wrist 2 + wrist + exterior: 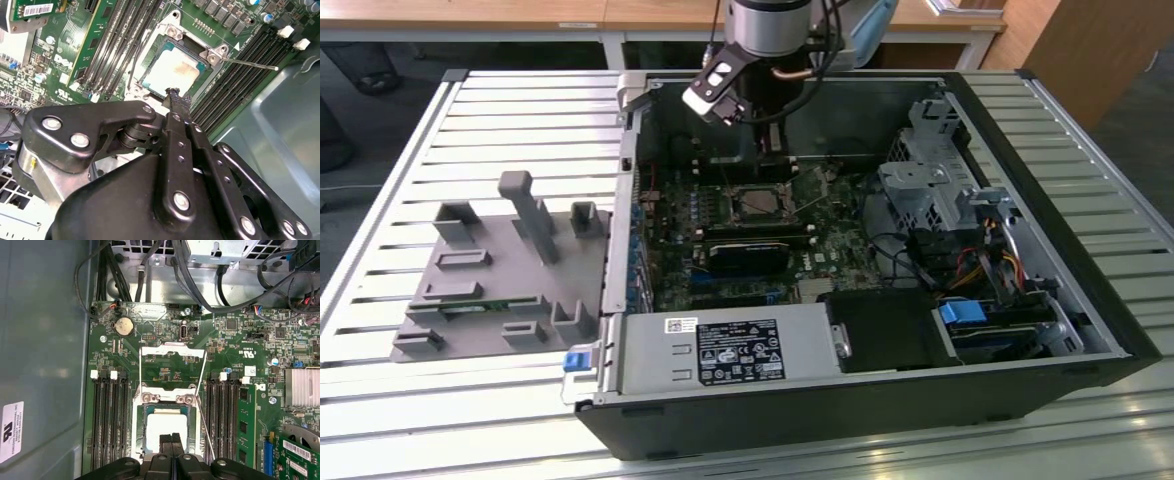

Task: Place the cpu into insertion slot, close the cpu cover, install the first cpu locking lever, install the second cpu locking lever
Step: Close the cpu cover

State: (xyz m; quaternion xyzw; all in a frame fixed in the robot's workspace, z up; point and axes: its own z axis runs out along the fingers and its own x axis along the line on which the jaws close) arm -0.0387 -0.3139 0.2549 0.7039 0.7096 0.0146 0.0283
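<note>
Claw: the claw point(171, 439) has its fingers pressed together with nothing between them. It hangs over the near edge of the chip.
Chip: the chip point(164, 426) lies flat in the socket point(141, 434), silver top up.
Contact: I cannot tell whether the tips touch the chip or stop just above it.
Cover: the cover point(170, 346) is swung open to the far side of the socket, and the green board shows through its window.
Lever: a thin wire lever point(250, 63) stands free beside the socket, not hooked down.
Risk, chip: a push from the closed tips near one edge could tilt or slide the chip and harm the contacts beneath.
Risk, lever: the loose wire lies close to the claw and could snag a finger.
Risk, space: memory slots point(105, 415) crowd both sides, leaving little room for sideways drift.
Surface: the open computer case point(854, 410) rests on a slatted metal table point(400, 400). A grey holder tray point(494, 270) sits at the exterior view's left of the case.
Room: wooden desks point(520, 15) stand at the far side, over a dark floor.
</note>
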